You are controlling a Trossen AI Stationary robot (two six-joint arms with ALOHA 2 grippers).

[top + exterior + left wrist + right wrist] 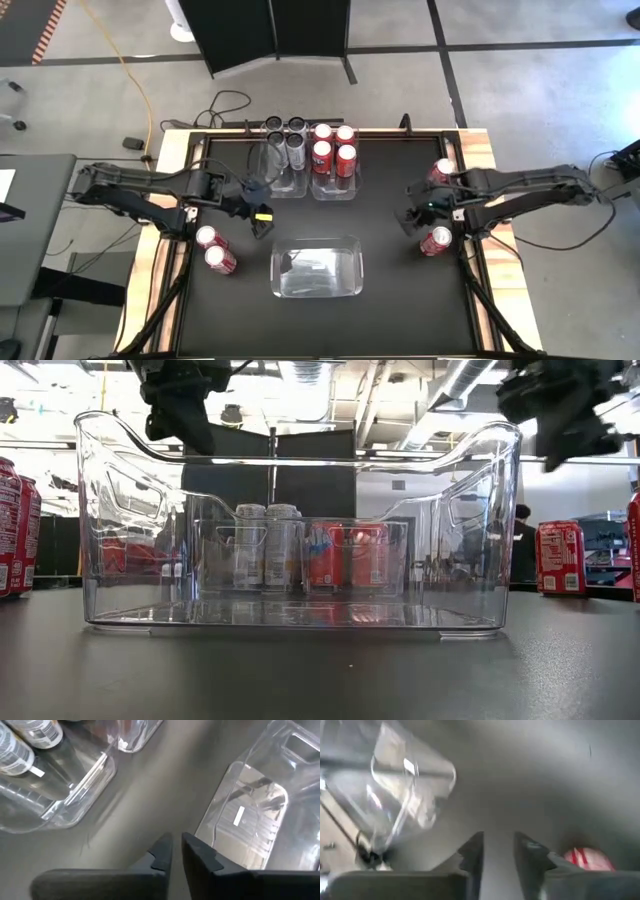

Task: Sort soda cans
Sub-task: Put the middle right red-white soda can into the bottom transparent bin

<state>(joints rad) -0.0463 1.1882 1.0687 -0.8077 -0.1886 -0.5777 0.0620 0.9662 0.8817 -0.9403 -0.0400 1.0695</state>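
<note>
Viewing both wrists, I find left tool (176, 851) and right tool (498, 851) slightly parted, gripping nothing.

blurred: red can (588, 859), half behind right jaws | cut off: red cans (14, 525) at frame edge

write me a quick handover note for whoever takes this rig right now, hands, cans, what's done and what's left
Left hand: empty, fingers a narrow gap apart, above the mat between the back bins and the big front bin.
Right hand: empty, fingers slightly apart, above the mat at the right.
Done: four red cans stand in the back right bin; four silver cans stand in the back left bin.
Left: two red cans loose at the left edge, two more at the right edge. The front bin holds no cans.
</note>
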